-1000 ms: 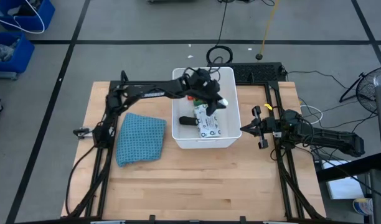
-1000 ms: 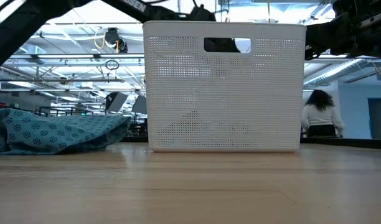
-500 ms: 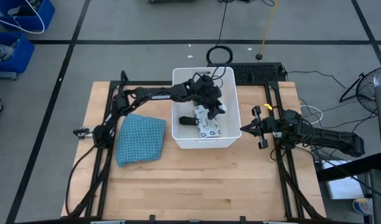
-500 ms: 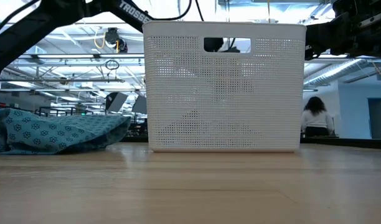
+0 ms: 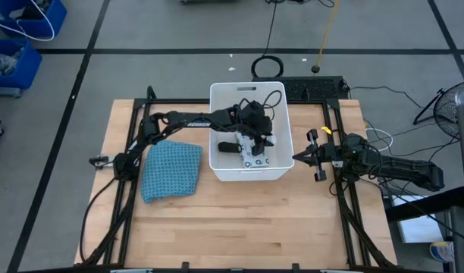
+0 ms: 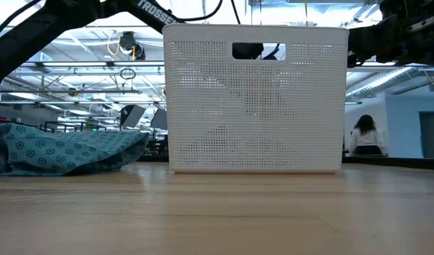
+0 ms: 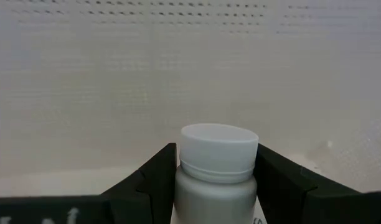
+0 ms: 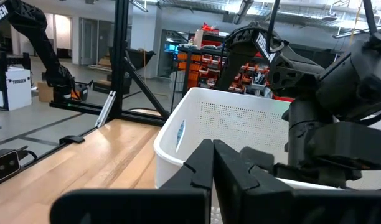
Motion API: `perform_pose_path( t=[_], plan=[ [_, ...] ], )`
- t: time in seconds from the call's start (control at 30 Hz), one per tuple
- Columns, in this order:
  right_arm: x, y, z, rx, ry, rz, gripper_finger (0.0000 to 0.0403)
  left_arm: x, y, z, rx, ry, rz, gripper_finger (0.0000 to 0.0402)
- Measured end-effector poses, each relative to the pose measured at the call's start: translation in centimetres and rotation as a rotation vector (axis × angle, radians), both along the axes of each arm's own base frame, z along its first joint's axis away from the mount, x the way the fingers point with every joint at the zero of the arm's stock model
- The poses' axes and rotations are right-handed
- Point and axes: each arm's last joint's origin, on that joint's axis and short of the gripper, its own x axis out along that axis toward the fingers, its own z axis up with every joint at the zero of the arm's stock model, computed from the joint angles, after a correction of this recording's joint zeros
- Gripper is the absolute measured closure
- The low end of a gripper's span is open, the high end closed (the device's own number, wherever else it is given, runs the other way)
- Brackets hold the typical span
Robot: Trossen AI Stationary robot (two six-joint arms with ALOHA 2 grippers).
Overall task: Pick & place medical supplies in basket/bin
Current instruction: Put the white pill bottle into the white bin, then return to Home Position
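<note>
Two arms: left gripper [image 7: 216, 186] clenched on white-capped bottle [image 7: 216, 163], low inside white bin [image 5: 248, 95]. Release gently, clear of packet [image 5: 256, 158]. Right gripper [image 8: 213, 163] pinched closed, empty, parked beside bin.

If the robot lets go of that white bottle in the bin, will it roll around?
Probably a bit. The bottle looks round and smooth between the left pincer's fingers, so on its side it may roll. The bin's walls and the packet below would likely stop it soon. It looks like light plastic, so unlikely to break.
</note>
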Motion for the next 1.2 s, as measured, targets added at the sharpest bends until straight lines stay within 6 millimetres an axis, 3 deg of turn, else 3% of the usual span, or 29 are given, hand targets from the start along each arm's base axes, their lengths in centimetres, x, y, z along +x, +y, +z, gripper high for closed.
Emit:
perform_pose_path(
  t=[0.33, 0.5, 0.87, 1.2],
  plan=[
    [0.0, 0.0, 0.0, 0.0, 0.0, 0.0, 0.0403, -0.1, 0.1, -0.1, 0.002, 0.012, 0.006, 0.0198],
    [0.0, 0.0, 0.0, 0.0, 0.0, 0.0, 0.0403, -0.1, -0.1, -0.2, 0.01, 0.023, -0.014, 0.021],
    [0.0, 0.0, 0.0, -0.004, -0.001, 0.0, 0.0403, 0.4, -1.8, -0.1, 0.06, 0.002, -0.082, 0.0188],
    [0.0, 0.0, 0.0, -0.008, -0.004, -0.001, 0.0403, 0.6, -2.1, 0.1, -0.017, -0.01, -0.06, 0.0186]
  ],
)
